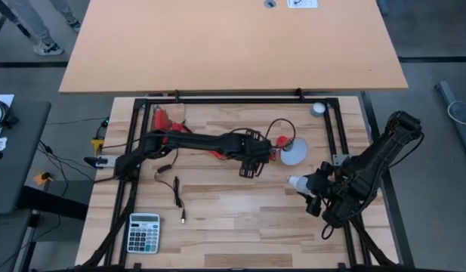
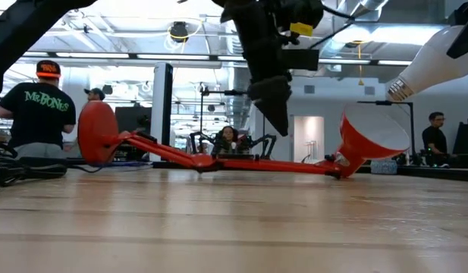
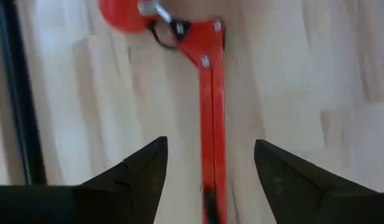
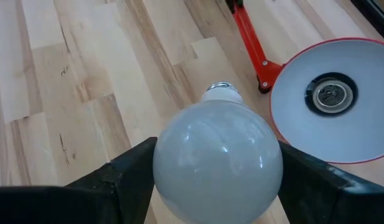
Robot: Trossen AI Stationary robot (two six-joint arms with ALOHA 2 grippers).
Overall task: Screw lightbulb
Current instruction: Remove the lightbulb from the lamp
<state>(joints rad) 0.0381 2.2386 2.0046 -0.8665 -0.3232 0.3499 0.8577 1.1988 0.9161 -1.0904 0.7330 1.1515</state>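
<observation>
A pale wooden desk (image 1: 240, 219) is seen from above, with two dark robot arms reaching over it. A red lamp (image 1: 217, 145) lies flat on its side across the middle of the desk, its thin jointed arm (image 3: 211, 118) running from a red base (image 2: 95, 133) to a red shade (image 4: 341, 99) that is white inside. The shade's open mouth shows an empty round socket (image 4: 330, 94) at its centre.

The right claw (image 4: 216, 171) hovers above the desk near the shade, on the desk's right side. Its two dark fingers press against either side of the lightbulb (image 4: 218, 162), gripping the round white glass. The bulb's grey screw base (image 4: 221, 89) points away from the claw, roughly toward the shade, with a clear gap still between bulb and shade.

The left claw (image 3: 207, 171) hangs over the lamp's thin arm, close behind the shade. Its fingers stand wide apart with the red arm between them, and they appear not to touch it, though the close view is blurred.

A calculator (image 1: 143, 232) sits at the desk's near left corner, and a loose black cable (image 1: 177, 195) lies close by. People (image 2: 38, 110) stand in the room beyond.
</observation>
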